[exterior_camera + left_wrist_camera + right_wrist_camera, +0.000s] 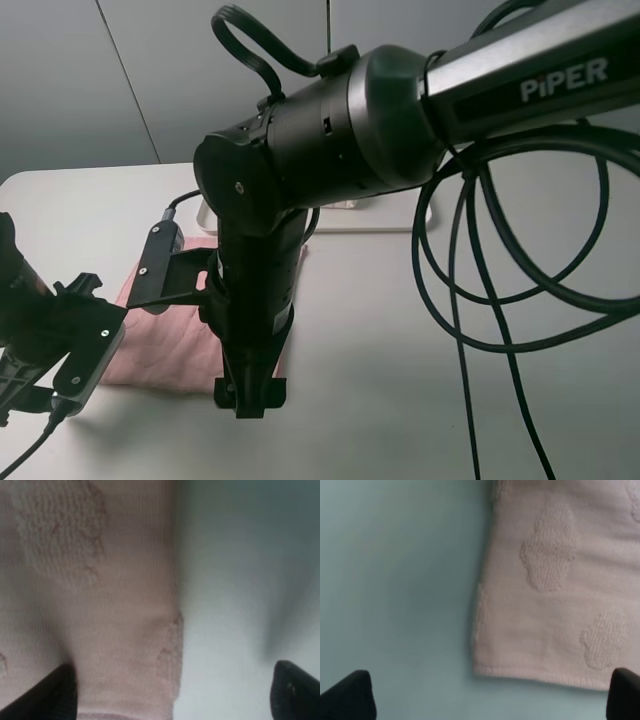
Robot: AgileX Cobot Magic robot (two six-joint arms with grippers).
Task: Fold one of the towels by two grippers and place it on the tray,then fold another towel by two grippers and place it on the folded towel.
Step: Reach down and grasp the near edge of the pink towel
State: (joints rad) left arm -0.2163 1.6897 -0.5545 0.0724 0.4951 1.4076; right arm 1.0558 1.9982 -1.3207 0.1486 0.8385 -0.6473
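Observation:
The pale pink towel (165,340) lies flat on the white table, partly covered by both arms. My right gripper (250,400) points straight down at the towel's near right corner. In the right wrist view the right gripper (487,697) is open above that corner of the pink towel (555,590), with nothing between its fingers. My left gripper (175,695) is open too. It straddles a side edge of the pink towel (90,605), one finger (60,690) over cloth and the other over bare table. A strip of the tray (390,218) shows behind the right arm. The cream-white towel is hidden.
The thick right arm (400,110) reaches across the exterior high view and blocks much of the table. Its black cables (480,300) hang in loops on the right. The left arm's wrist (60,340) sits at the lower left.

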